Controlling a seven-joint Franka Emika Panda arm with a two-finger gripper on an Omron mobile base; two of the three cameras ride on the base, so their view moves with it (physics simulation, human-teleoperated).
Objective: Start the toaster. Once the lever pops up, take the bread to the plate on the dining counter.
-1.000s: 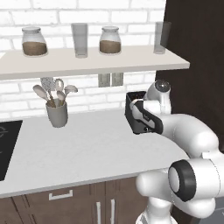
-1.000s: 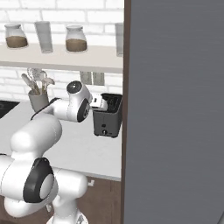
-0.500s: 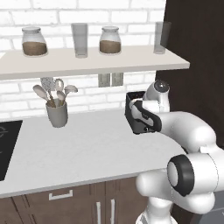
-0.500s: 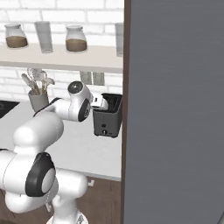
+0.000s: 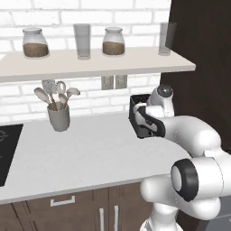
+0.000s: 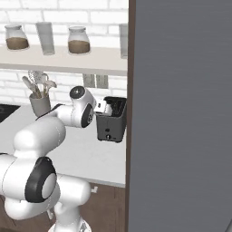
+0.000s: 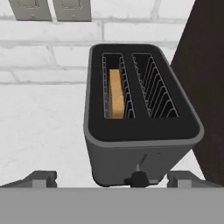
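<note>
The toaster (image 7: 140,127) sits mid-frame in the hand view, at the back of the white counter (image 5: 90,153) against the brick wall, with a dark cabinet side (image 7: 205,87) close on its right. The bread (image 7: 115,94) stands in its left slot. The fingers (image 7: 111,178), spread wide and empty, hover low before the front lever (image 7: 139,177). Starting looks to be done; next, wait for that lever to pop up. Open room lies leftward.

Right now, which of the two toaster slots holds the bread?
In the hand view, the left slot of the toaster holds the tan bread; the right slot shows bare wire guides.
</note>
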